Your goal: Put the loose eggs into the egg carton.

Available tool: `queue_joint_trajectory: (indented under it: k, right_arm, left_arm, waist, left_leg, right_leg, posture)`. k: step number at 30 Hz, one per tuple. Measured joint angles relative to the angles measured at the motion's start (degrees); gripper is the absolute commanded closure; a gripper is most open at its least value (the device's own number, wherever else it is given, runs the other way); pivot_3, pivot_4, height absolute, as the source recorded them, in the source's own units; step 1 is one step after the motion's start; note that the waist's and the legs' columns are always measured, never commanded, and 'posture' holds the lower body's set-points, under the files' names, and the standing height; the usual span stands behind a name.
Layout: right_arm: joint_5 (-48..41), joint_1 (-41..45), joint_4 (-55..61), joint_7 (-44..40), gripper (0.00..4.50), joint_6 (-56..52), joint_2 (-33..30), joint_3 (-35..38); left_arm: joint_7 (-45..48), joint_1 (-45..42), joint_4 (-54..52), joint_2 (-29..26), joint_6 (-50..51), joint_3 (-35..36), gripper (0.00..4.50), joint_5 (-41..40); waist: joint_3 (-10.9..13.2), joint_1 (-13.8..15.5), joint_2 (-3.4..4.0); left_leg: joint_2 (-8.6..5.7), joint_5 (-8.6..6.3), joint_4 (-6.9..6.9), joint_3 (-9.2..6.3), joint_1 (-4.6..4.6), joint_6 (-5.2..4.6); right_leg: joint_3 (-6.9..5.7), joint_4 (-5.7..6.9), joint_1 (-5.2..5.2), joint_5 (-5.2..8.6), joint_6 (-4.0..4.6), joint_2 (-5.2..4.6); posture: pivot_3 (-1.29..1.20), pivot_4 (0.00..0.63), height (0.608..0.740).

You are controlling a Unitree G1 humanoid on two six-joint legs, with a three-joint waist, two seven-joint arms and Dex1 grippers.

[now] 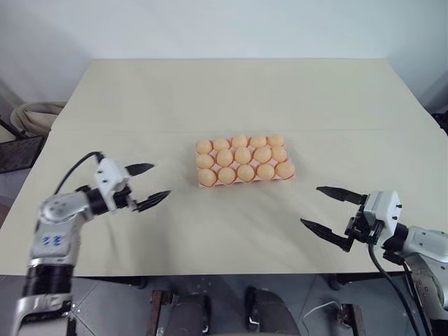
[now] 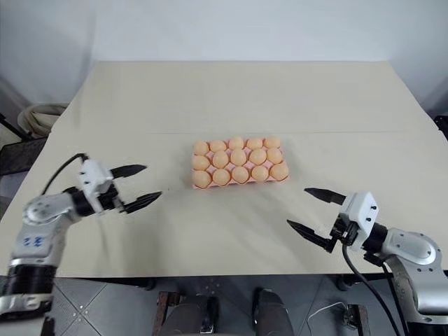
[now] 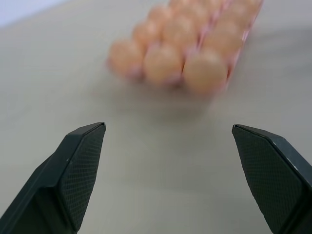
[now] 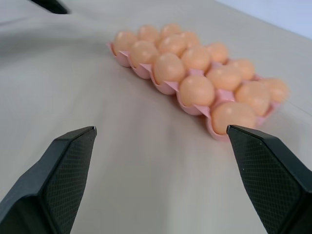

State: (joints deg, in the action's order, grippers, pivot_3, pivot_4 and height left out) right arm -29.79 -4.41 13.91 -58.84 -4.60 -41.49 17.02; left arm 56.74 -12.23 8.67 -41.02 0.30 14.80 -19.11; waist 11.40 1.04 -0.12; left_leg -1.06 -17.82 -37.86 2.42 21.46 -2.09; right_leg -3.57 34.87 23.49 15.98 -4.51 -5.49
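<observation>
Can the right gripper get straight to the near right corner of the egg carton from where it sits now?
Probably yes. The right gripper is open and points toward the egg carton, with only bare table between them. The left gripper sits off on the carton's other side.

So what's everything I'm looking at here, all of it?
eggs: fifteen, pale orange, three rows of five filling the carton.
carton: one, pink, middle of the table.
table: one, beige, under everything.
hose: one coil, beige, beyond the table's left edge.
left claw: one, black fingers, open, over the table left of the carton, holding nothing.
right claw: one, black fingers, open, over the table's near right, holding nothing.
</observation>
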Motion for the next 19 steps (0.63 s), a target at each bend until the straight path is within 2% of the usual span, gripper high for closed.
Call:
queue_joint_trajectory:
  k: [7, 19]
  right_arm:
    - [-1.1, 0.8, -0.7, -0.9, 0.00, -1.8, -1.7, 2.0]
    - [0.3, 7.5, -5.2, -0.9, 0.00, -1.3, -1.3, 0.6]
  left_arm:
    - [1.2, 8.4, -8.0, -1.4, 1.1, 2.2, 0.06, -2.1]
    - [-1.3, 10.8, -15.8, -0.2, 4.6, 0.3, 0.06, -3.0]
  waist:
    - [0.0, 0.2, 0.00]
    - [0.0, -0.2, 0.02]
  left_leg:
    - [-0.01, -0.05, 0.05, 0.00, 0.03, -0.03]
    - [-0.01, 0.02, 0.27, 0.01, 0.01, -0.06]
  right_leg:
    - [0.03, -0.15, -0.03, 0.01, 0.02, -0.06]
    - [0.00, -0.17, 0.05, 0.02, 0.03, -0.04]
  posture:
    - [0.00, 0.150, 0.740]
    - [0.00, 0.150, 0.740]
